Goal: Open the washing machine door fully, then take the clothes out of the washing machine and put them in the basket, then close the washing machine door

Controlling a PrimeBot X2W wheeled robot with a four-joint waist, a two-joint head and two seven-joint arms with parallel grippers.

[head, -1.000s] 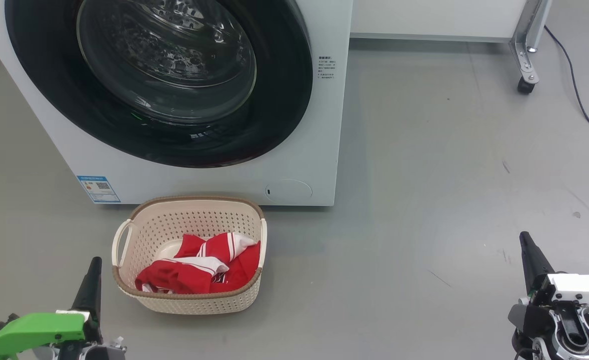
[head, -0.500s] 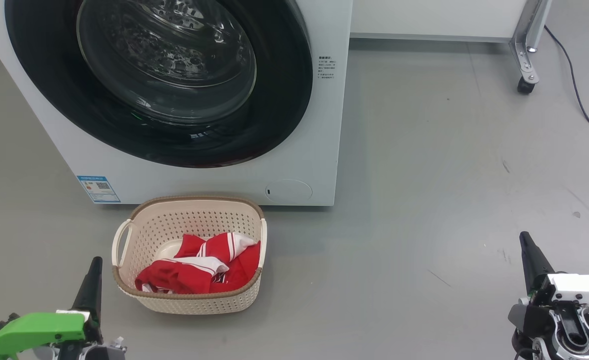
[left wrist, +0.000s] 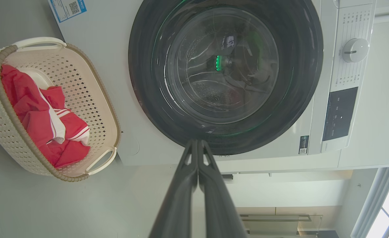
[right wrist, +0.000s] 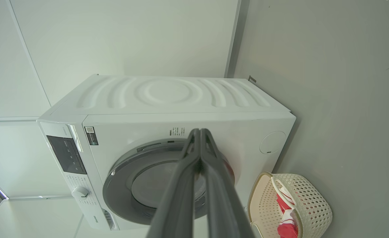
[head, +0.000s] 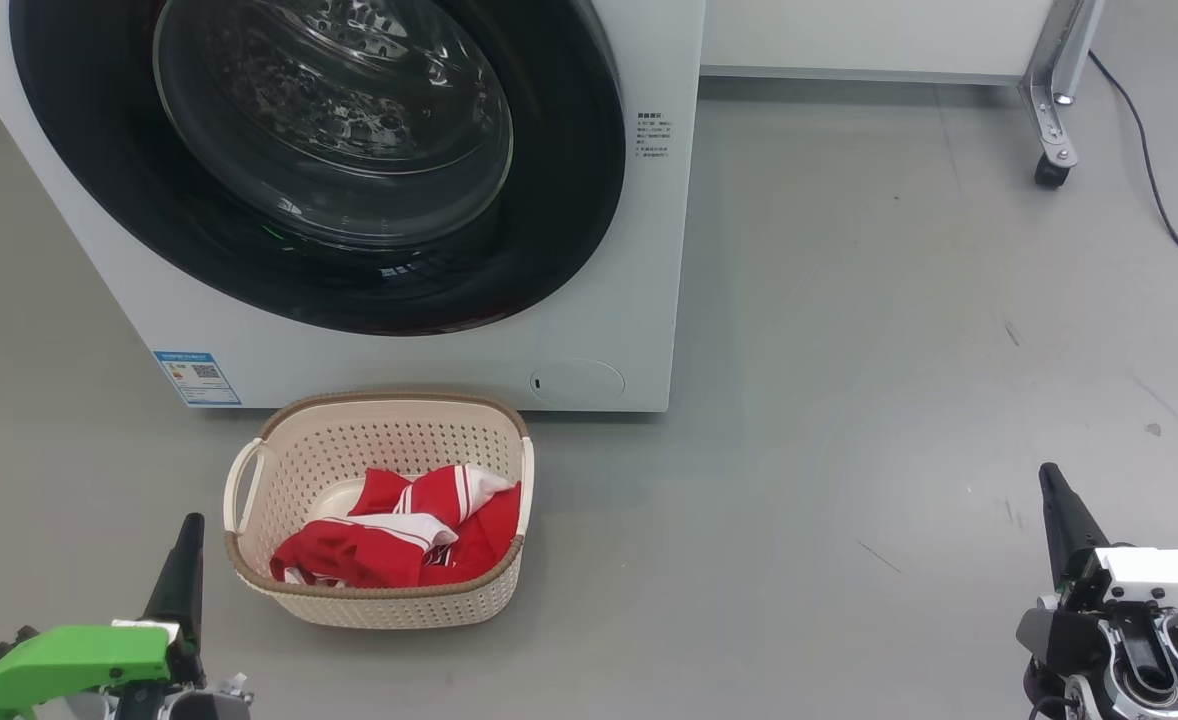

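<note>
One basket (head: pixel 399 606) holds one red garment (head: pixel 369 556); left gripper (left wrist: pixel 197 142) and right gripper (right wrist: pixel 200 130) are both clenched, empty.

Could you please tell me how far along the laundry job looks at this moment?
It looks finished. The clothes lie in the basket, which stands in front of the washing machine. The washing machine door sits shut against the front. Nothing is in hand: the left claw and right claw are both shut, empty and clear of the machine. No step appears left.
</note>
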